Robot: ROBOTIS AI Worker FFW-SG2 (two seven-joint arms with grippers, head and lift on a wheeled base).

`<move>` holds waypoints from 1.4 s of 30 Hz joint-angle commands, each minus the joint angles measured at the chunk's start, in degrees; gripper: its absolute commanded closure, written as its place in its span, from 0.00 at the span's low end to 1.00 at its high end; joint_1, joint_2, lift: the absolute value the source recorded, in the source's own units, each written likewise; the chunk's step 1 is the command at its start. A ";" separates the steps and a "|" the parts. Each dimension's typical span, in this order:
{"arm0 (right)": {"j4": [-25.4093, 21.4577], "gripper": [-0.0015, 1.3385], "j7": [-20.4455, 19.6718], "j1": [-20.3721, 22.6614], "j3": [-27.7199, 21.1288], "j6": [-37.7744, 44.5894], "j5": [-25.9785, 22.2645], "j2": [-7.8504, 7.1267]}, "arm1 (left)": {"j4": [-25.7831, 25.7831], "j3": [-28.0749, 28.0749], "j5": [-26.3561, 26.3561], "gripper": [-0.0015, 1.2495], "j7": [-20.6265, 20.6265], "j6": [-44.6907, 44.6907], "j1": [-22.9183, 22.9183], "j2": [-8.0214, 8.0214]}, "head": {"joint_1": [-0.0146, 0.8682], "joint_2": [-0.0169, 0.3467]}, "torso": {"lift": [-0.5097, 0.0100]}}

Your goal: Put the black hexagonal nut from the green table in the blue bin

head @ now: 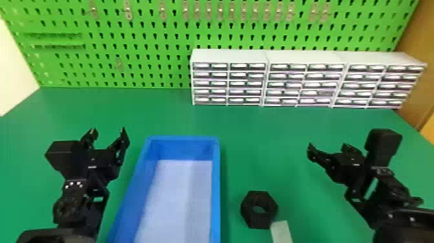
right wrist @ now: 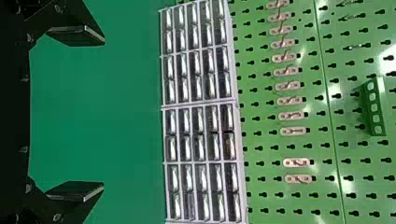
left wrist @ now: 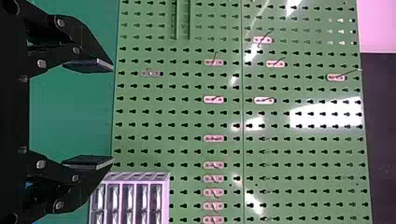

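Observation:
The black hexagonal nut (head: pixel 259 210) lies on the green table (head: pixel 271 129), right of the blue bin (head: pixel 215 194), touching or nearly touching a pale block at its lower right. Only the bare pale floor of the bin shows inside it. Left of the bin, my left gripper (head: pixel 108 134) is open and holds nothing; in its wrist view the left gripper (left wrist: pixel 112 114) has its fingers wide apart. My right gripper (head: pixel 327 148) is above the table, up and to the right of the nut. Seen from its wrist, the right gripper (right wrist: pixel 103 114) is open around bare air.
The pale block (head: pixel 281 232) is at the near edge, beside the nut. White drawer units (head: pixel 303 58) line the back right of the table, before a green pegboard (head: pixel 145 38) with hooks. The bin's raised walls stand between my left arm and the nut.

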 commanded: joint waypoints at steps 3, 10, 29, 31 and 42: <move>-0.09 0.15 0.29 -0.03 0.00 0.28 0.10 -0.09 | 0.12 -0.08 -0.17 0.43 0.00 -0.09 -0.04 -0.02 | 0.76 0.20 | 0.80; -0.09 0.15 1.43 -0.21 0.09 0.81 0.37 -0.18 | 0.38 -0.17 -0.17 0.43 0.00 -0.26 -0.12 -0.02 | 0.76 0.20 | 0.80; -1.50 0.15 13.21 -1.79 -1.14 8.36 1.16 -2.90 | 0.82 -0.43 -0.44 0.43 0.00 -0.53 -0.48 -0.02 | 0.76 0.20 | 0.80; -1.67 0.15 15.84 -2.32 -1.23 9.95 1.51 -3.34 | 0.82 -0.43 -0.61 0.43 0.00 -0.70 -0.39 -0.02 | 0.76 0.20 | 0.80; -3.43 0.15 29.20 -4.25 -1.75 15.92 8.01 -4.13 | 0.91 -0.35 -0.79 0.43 0.00 -0.97 -0.39 -0.02 | 0.76 0.20 | 0.80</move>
